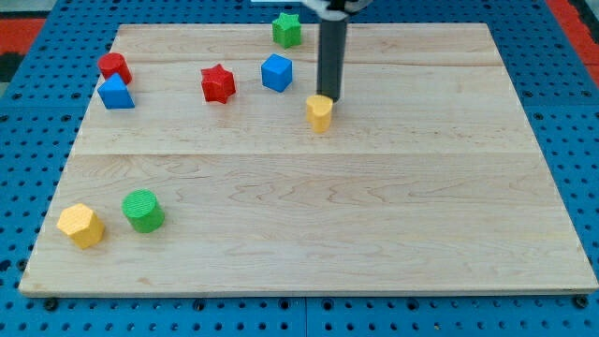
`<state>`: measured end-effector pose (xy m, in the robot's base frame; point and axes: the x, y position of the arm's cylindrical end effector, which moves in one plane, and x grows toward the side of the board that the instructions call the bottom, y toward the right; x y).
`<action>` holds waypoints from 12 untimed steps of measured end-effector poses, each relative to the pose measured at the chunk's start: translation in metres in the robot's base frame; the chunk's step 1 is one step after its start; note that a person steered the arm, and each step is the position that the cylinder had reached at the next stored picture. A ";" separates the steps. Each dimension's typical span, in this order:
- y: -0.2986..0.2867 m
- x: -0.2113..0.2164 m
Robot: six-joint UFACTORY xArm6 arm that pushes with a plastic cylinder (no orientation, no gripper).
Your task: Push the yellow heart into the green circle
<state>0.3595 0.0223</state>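
Wooden board (393, 234), pale and made of planks, lies on a blue pegboard surface (28, 122). No containers appear; all blocks rest directly on the board.

My tip (329, 97) is the lower end of a straight dark rod that descends from the view's top. It has no pincer, so nothing opens, closes or grasps. The tip sits just beside the yellow heart (319, 112), at its upper right edge; whether they touch cannot be told.

The yellow heart is near the board's centre, toward the view's top. Its orientation and long axis cannot be made out.

The green circle (143, 210) is well apart from it, at the view's lower left, just beside a yellow hexagon (80, 225).

Other blocks:
- green star (286, 29), top centre
- blue cube (276, 72)
- red star (217, 83)
- red block (114, 65), touching a blue block (116, 93), upper left
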 end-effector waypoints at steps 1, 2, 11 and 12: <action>-0.030 0.038; -0.029 0.061; -0.070 0.075; -0.009 0.020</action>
